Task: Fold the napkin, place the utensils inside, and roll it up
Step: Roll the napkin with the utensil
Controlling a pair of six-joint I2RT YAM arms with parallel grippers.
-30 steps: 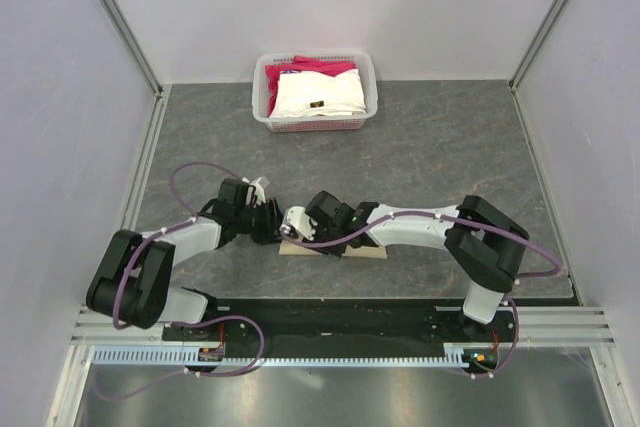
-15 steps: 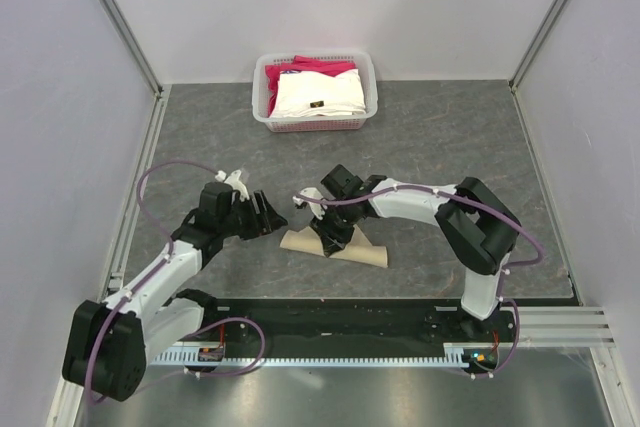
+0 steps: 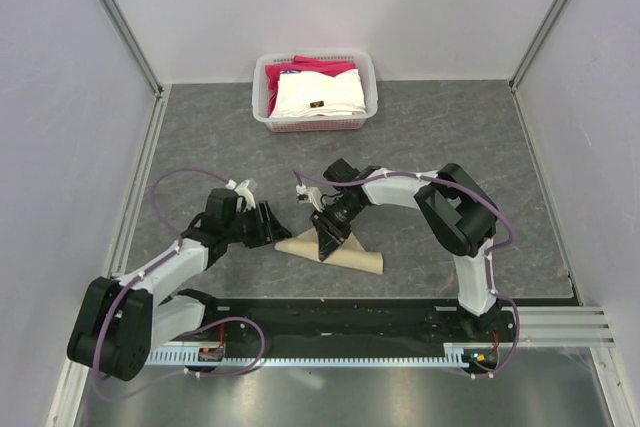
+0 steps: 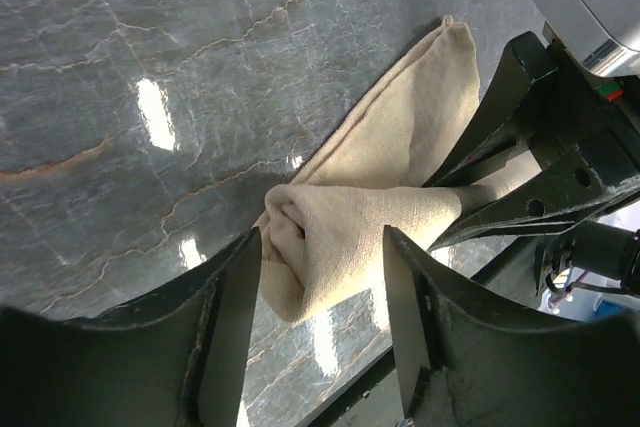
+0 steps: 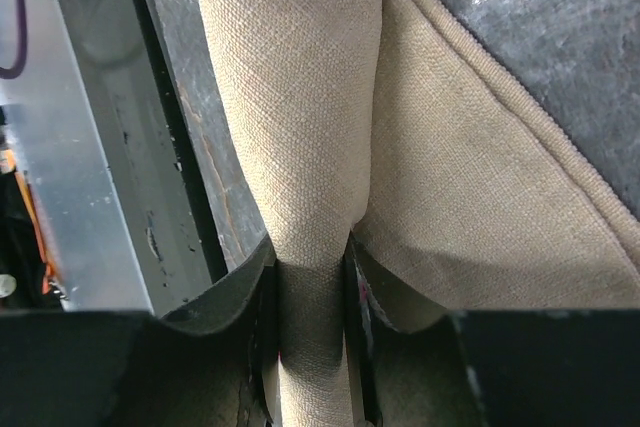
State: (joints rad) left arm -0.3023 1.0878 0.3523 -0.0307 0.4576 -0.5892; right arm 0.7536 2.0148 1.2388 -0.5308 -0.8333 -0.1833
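The tan napkin [image 3: 350, 255] lies partly rolled near the table's front edge, its unrolled flap spread on the far side. My right gripper [image 3: 328, 244] is shut on the roll's middle; in the right wrist view the rolled napkin [image 5: 300, 137] is pinched between the jaws [image 5: 312, 332]. My left gripper [image 3: 277, 229] is open at the roll's left end; in the left wrist view that rolled end [image 4: 330, 237] sits between the spread fingers [image 4: 318, 292], apart from the right one. The knife is hidden.
A white basket [image 3: 262, 111] at the back middle holds a white folded cloth [image 3: 318, 94] and a pink-red cloth [image 3: 325, 67]. The black rail [image 3: 340, 322] runs along the front edge just in front of the roll.
The left gripper stayed by the roll's left end. The right gripper turned and now pinches the roll; the roll lies angled, further rolled.
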